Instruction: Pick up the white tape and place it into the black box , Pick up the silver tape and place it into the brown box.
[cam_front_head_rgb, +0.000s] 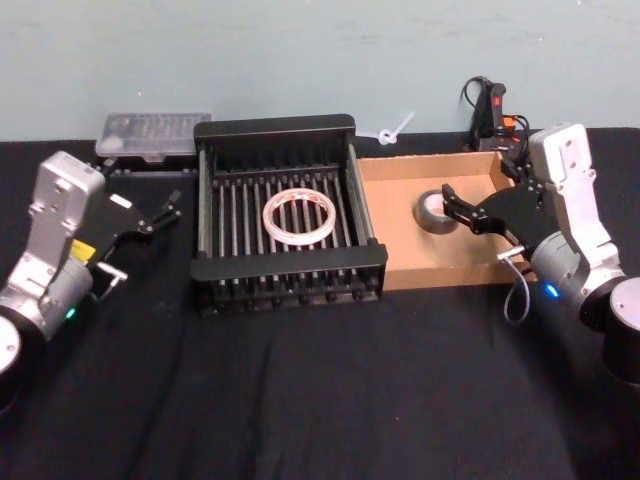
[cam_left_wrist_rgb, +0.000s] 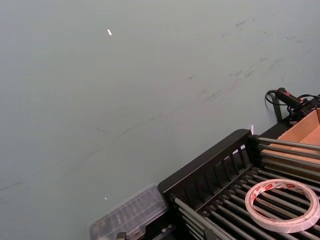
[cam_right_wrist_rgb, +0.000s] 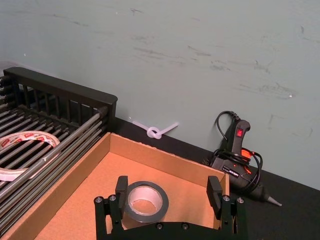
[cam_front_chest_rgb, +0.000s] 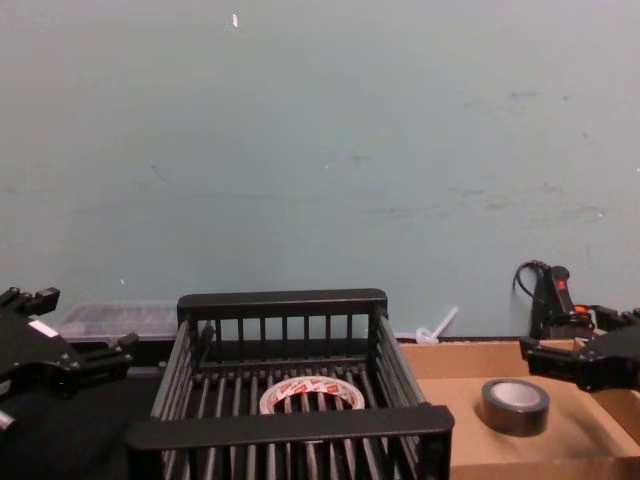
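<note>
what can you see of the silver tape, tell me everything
The silver tape is a small, thick roll of dull grey duct tape with a pale inner core around its centre hole. It lies flat, hole upward, on the floor of the brown box, a shallow tan cardboard tray, near its middle, away from the walls. The right gripper hovers just beside it with its fingers spread open, one to each side of the roll in the right wrist view, not gripping it.
</note>
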